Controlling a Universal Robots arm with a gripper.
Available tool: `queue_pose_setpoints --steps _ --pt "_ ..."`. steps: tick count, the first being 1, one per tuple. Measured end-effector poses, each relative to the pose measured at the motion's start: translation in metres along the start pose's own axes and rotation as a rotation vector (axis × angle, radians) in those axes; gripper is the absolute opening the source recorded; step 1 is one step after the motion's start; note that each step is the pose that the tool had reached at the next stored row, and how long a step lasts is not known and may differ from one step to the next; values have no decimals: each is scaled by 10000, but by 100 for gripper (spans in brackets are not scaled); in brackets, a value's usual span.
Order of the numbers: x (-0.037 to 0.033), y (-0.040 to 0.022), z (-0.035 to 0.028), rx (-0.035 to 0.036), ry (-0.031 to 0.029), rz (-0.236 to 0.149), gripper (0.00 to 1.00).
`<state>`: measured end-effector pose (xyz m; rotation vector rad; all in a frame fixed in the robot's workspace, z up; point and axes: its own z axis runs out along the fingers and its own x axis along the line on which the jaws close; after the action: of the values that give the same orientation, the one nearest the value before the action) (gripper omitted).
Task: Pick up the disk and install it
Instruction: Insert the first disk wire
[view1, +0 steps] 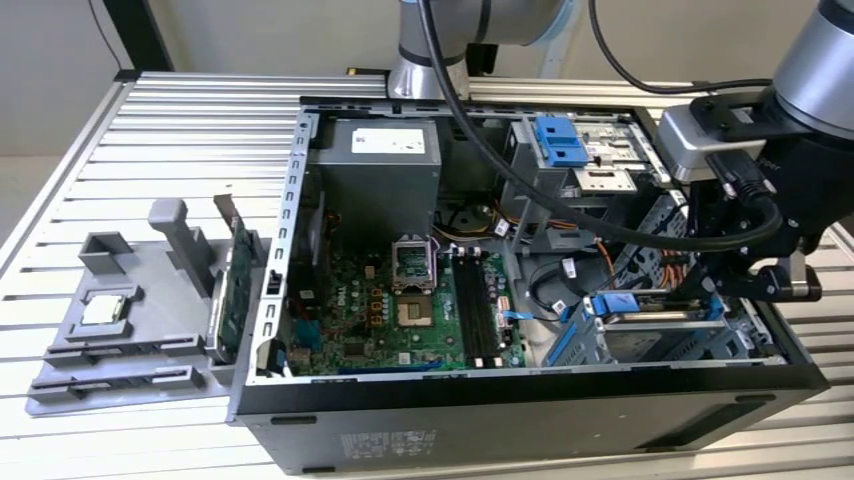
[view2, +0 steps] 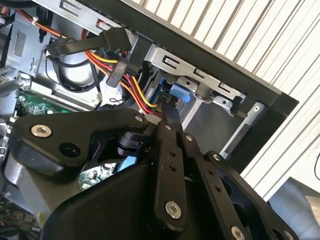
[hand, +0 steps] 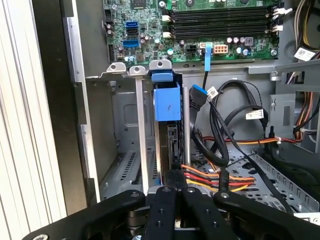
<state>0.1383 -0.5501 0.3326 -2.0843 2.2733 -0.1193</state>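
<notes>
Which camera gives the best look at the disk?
The first wrist view: the disk sits between the bay rails, blue carrier end facing the camera. The exterior view shows its blue end; the second wrist view, a blue sliver past the pincer.

Bright even light outside, dim shadow inside the case (view1: 534, 430).

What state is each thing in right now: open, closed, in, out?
Computer case: open, side cover off.
Disk: standing on edge in the metal bay.
Gripper: shut, at the disk's near edge.
Chip: outside the computer, lying on the grey tray.
</notes>
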Motion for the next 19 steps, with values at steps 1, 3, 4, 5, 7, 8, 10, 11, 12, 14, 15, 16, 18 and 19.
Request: queue_pose_setpoints --steps 1,3,4,5,7,8,10,11,12,14,15,16,18,19 --pt "-9 -2 -24 2 35 -4 0" --pt "5 -1 -6 1 10 -1 0" --pt "3 -1 -7 0 3 0 0" --pt "1 -3 -23 -3 -31 2 0" --pt "1 -9 -91 -7 -50 4 0" --pt "3 -14 -139 -5 -27 2 0" --pt "4 -22 -229 -5 -29 2 0" --pt "5 -26 -270 -4 -25 2 0" --pt "6 -29 -305 -5 -26 2 0" --pt "7 -37 -389 -5 -26 2 0" --pt "7 -41 -426 -5 -25 2 0" --pt "6 -44 -460 -4 -22 1 0" --pt "4 -43 -510 -1 15 -4 0" --pt "-4 -35 -513 1 35 -8 0"
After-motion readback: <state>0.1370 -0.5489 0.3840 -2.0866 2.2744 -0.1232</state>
